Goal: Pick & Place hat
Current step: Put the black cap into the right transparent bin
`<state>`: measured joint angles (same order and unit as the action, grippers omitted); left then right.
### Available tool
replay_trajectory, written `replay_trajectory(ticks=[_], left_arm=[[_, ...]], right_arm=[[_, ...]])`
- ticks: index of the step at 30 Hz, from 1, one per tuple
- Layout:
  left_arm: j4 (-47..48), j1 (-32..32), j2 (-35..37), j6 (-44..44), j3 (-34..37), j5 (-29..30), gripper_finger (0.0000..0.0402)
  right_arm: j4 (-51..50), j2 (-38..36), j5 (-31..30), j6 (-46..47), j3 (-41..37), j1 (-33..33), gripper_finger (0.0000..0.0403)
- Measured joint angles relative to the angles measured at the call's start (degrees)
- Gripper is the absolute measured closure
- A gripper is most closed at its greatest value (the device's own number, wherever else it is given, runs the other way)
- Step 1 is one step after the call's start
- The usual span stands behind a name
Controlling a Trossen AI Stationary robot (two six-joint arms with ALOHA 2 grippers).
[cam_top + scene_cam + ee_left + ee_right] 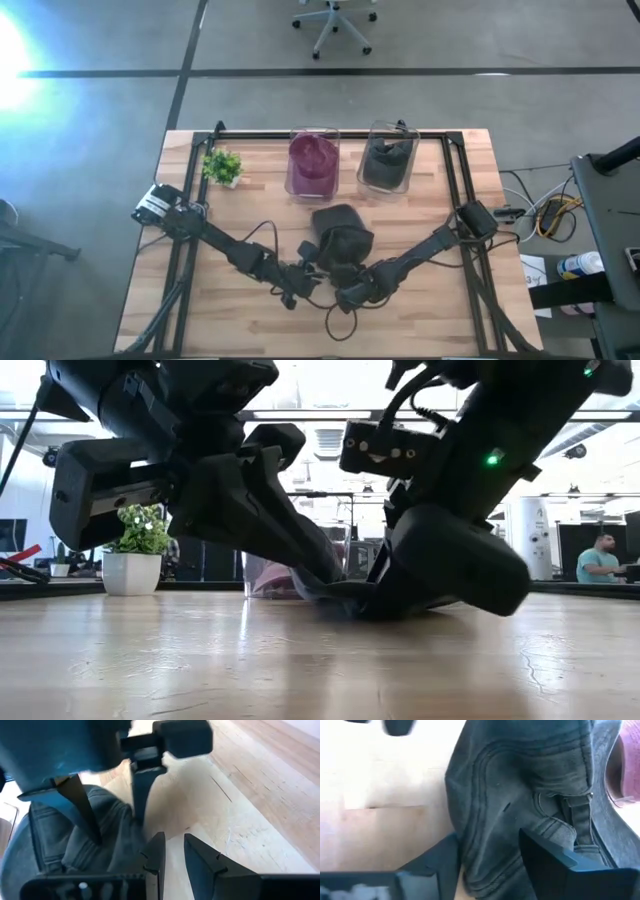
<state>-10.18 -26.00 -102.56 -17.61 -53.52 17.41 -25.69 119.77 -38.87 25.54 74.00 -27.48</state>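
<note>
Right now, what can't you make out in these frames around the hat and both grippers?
- High view: whether the left gripper and right gripper grip the hat; arms cover the near edge.
- Low view: the hat is mostly hidden behind both arms.
- Right wrist view: the fingers straddle hat fabric; contact unclear.
- Dark bin contents: too small to identify.
</note>
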Motion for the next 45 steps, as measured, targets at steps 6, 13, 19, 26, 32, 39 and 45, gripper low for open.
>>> replay_trajectory(ticks=[6,13,19,26,32,39,45], left_arm=[[0.14,-0.53,0.0,0.33,0.06,0.56,0.0337],[3.39,-2.12,1.13,2.12,0.11,3.9,0.0337],[7.78,-3.31,4.31,8.1,0.15,10.72,0.0337],[10.19,-3.6,9.18,17.11,0.17,17.95,0.0337],[10.26,-3.6,11.46,19.63,0.17,22.17,0.0337],[10.25,-3.45,11.58,18.74,0.17,22.9,0.0337],[10.21,-1.87,11.58,17.44,0.17,23.06,0.0337]], right_arm=[[-0.38,0.0,-0.22,-0.07,-1.05,0.74,0.0292],[-1.73,-0.58,0.13,-0.93,-1.6,0.94,0.0388],[-7.82,-7.83,3.76,-0.22,-1.46,1.13,0.0393],[-18.12,-24.08,10.08,4.37,-2.24,5.66,0.0394],[-27.65,-38.87,19.25,5.79,-2.41,15.31,0.0394],[-31.61,-53.01,32.06,0.73,-2.41,30.7,0.0394],[-31.71,-56.38,42.27,-10.59,-0.99,45.3,0.0394]])
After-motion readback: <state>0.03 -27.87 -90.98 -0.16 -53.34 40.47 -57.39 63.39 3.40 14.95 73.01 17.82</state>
